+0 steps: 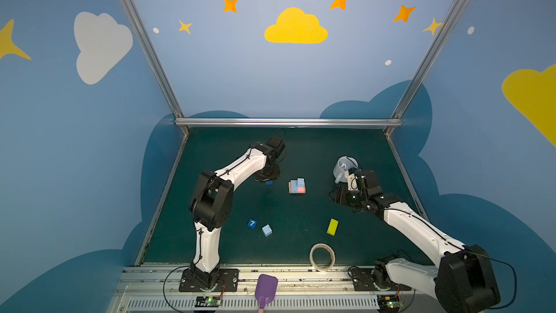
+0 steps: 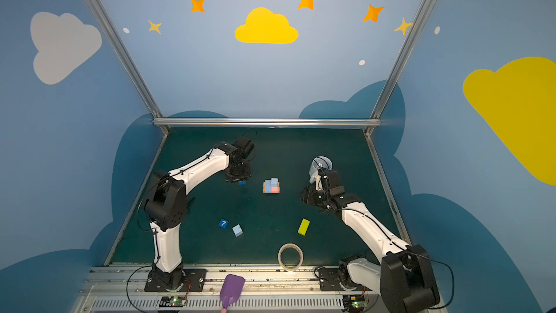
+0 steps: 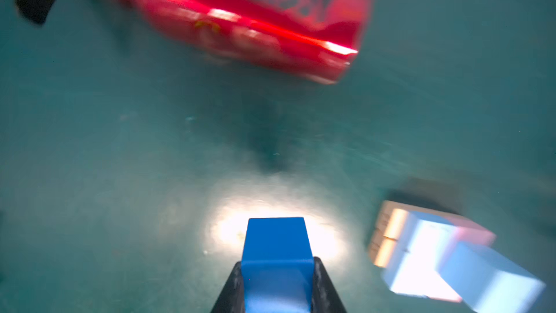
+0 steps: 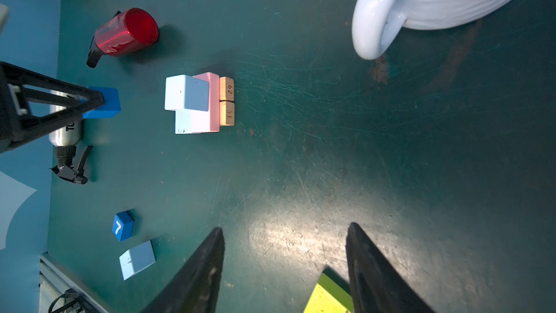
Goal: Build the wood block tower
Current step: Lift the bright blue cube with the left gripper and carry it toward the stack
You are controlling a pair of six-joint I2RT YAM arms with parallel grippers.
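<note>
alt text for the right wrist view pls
The right gripper hangs open and empty over the green table, a yellow-green block partly hidden by it. Beyond, the left gripper holds a blue cube near a stack of light-blue, pink and orange blocks.

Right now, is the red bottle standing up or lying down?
Lying down: the red bottle shows its long side and round base.

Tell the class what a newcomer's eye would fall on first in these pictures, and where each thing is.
The pastel block stack in the middle of the table draws the eye first, pink and pale blue. To its left, the left gripper has its jaws shut on a dark blue cube. A red bottle lies on its side close to that gripper.
</note>
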